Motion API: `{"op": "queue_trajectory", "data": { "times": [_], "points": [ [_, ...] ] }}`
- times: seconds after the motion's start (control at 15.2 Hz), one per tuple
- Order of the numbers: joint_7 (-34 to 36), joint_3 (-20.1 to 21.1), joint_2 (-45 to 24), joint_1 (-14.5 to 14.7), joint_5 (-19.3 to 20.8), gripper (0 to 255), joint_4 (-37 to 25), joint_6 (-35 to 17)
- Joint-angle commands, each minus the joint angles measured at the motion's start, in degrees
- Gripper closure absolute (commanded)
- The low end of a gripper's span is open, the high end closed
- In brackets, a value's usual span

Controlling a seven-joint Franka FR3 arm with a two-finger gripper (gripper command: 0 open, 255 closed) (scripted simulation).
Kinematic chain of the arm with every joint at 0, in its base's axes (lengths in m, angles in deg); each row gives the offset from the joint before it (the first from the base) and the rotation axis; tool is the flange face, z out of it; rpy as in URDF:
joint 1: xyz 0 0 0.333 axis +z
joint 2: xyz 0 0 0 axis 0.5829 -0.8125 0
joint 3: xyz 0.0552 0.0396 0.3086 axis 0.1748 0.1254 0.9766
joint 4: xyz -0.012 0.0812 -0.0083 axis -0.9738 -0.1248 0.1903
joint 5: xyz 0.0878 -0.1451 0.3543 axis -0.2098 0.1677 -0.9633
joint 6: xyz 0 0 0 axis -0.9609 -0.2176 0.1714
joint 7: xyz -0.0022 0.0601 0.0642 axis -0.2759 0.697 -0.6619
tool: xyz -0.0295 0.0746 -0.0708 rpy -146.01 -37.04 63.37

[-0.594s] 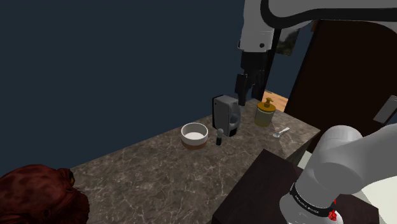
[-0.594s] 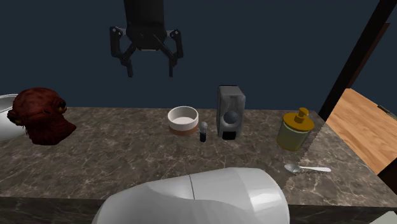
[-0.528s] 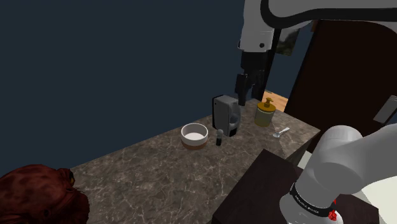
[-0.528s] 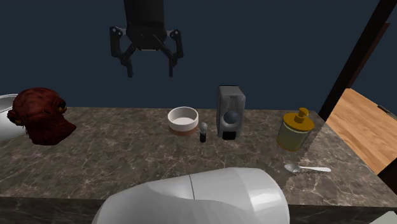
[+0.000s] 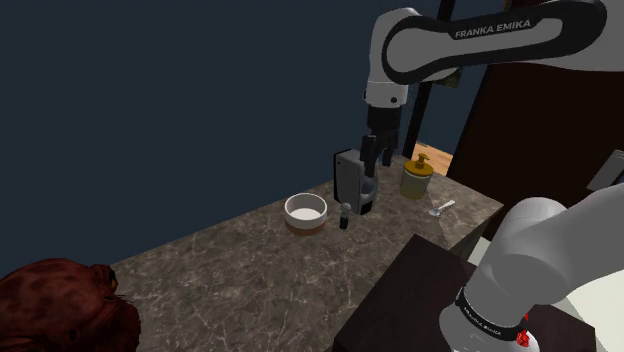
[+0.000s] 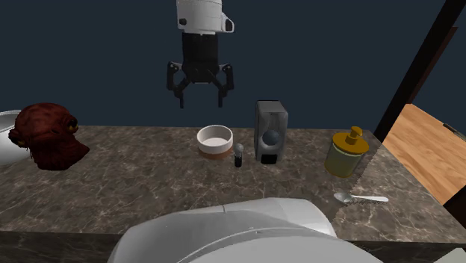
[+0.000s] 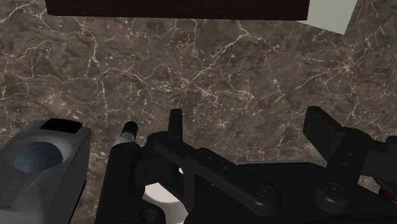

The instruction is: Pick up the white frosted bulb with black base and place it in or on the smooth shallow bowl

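Claw (image 6: pixel 201 95): you see its two black fingers spread wide apart with nothing between them. It hangs in the air well above the bench, fingers pointing down.
Claw in the wrist view: bare marble lies between the parted fingers, while the bulb and the bowl's white rim sit off to one side, partly behind the claw's body.
Bulb (image 6: pixel 239 155): your target stands upright on the bench, a pale rounded top over a black base, well apart from the claw.
Bulb's place: just beside the bowl, between it and the grey box, and a little nearer the second exterior camera than either.
Bowl (image 6: pixel 215 130): white and shallow with a brownish foot, resting on the bench below the claw in the second exterior view.
Grey box (image 6: pixel 270 131): upright, with a round recess in its face.
Yellow jar (image 6: pixel 347 152): knobbed top, toward the second exterior view's right, well apart from the bulb.
Spoon (image 6: pixel 361 198): lies flat near the jar.
Red-brown head (image 6: pixel 46 136): at the second exterior view's left.
Bench (image 6: pixel 149 187): dark veined marble.
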State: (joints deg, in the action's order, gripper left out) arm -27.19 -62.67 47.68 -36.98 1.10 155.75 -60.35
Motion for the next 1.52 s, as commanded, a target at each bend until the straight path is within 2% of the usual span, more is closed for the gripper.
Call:
{"op": "queue_trajectory", "data": {
  "times": [0.0, 0.33, 0.73, 1.12, 1.45],
  "points": [
    [-2.1, -1.1, -3.0, -0.3, 0.4, 0, 0.9, -3.8],
    [-7.4, -4.1, -11.5, -1.1, 1.2, 0, 1.4, -11.9],
    [-14.1, -7.3, -23.6, -1.8, 0.5, 0, -1.0, -20.8],
    [-21.1, -9.3, -37.1, -2.6, -2.1, 0, -6.3, -27.6],
    [-26.9, -9.6, -48.6, -4.2, -5.2, 0, -12.9, -31.3]
  ]
}}
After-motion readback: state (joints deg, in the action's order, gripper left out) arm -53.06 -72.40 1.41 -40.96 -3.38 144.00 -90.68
